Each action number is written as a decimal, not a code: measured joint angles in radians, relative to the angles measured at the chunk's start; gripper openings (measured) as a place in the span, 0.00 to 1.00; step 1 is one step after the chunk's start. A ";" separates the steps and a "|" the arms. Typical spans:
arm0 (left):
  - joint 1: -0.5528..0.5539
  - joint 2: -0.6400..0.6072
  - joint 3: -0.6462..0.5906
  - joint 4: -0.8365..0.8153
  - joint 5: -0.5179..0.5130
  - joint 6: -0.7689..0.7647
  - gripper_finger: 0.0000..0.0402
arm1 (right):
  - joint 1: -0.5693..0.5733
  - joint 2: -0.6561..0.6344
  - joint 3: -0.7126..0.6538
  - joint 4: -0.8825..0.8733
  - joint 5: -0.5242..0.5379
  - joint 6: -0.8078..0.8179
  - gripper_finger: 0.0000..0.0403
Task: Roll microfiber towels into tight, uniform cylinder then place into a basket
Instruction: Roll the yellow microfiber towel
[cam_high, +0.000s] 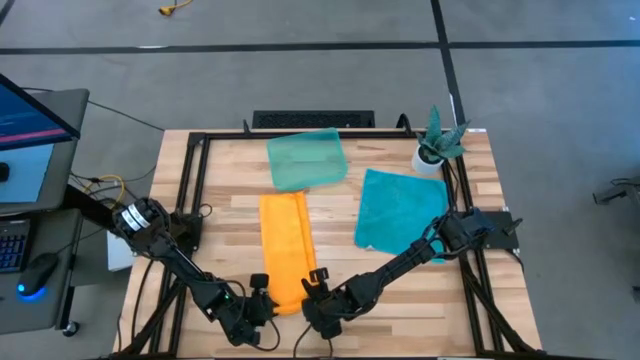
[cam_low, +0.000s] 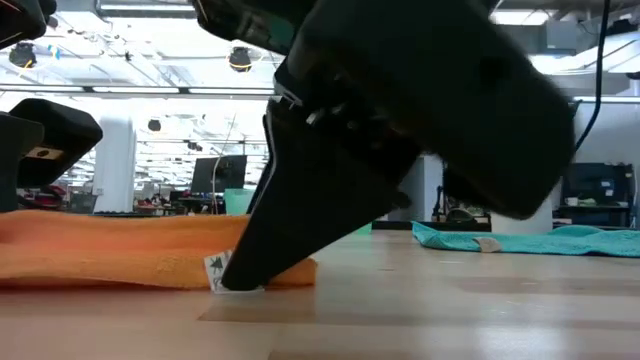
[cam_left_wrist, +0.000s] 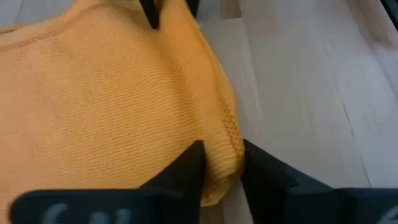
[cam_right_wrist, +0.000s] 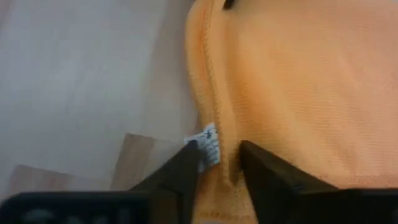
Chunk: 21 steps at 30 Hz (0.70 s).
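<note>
Both grippers, left (cam_high: 262, 290) and right (cam_high: 316, 285), pinch the near corners of the folded orange towel (cam_high: 284, 247). Beyond their fingers lie the basket (cam_high: 306, 159), teal towel (cam_high: 399, 210) and potted plant (cam_high: 436, 140).

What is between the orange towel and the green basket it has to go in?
Nothing visible. From above, the folded orange towel lies with its far end right beside the pale-green basket. The teal towel and plant pot sit off to one side.

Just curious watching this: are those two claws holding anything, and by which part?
Both pinch the folded orange towel at its near end: left gripper on one corner, right gripper on the other, by the tag.
</note>
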 joint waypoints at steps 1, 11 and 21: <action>0.000 0.000 0.000 -0.001 -0.002 0.003 0.17 | -0.002 0.000 0.000 -0.001 0.001 0.000 0.28; -0.016 0.004 0.020 -0.018 -0.012 0.052 0.01 | 0.008 -0.001 0.001 -0.007 0.011 -0.004 0.07; -0.072 0.005 0.201 -0.254 -0.055 0.075 0.01 | 0.072 0.006 0.145 -0.165 -0.006 -0.027 0.02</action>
